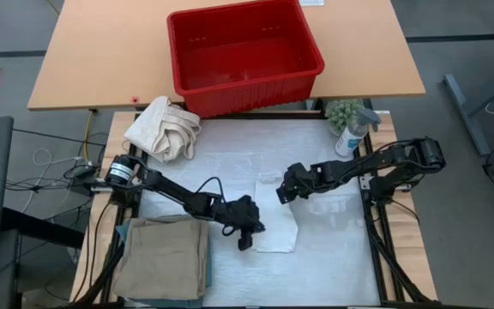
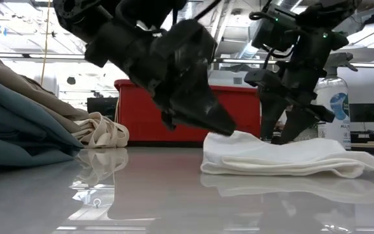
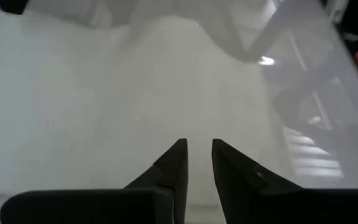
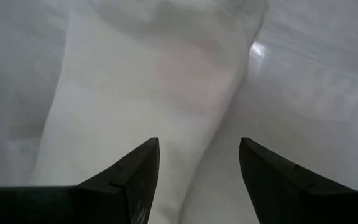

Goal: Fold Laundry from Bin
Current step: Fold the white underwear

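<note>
While the white cloth (image 1: 277,219) lies folded, both hands hover over it; right hand (image 1: 283,196) apart, left hand (image 1: 245,239) narrowly parted.

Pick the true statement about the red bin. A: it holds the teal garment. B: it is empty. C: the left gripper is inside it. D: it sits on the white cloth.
B: the high view shows the bin's bare red floor, with nothing in it, while the white cloth lies on the mat between both grippers.
</note>
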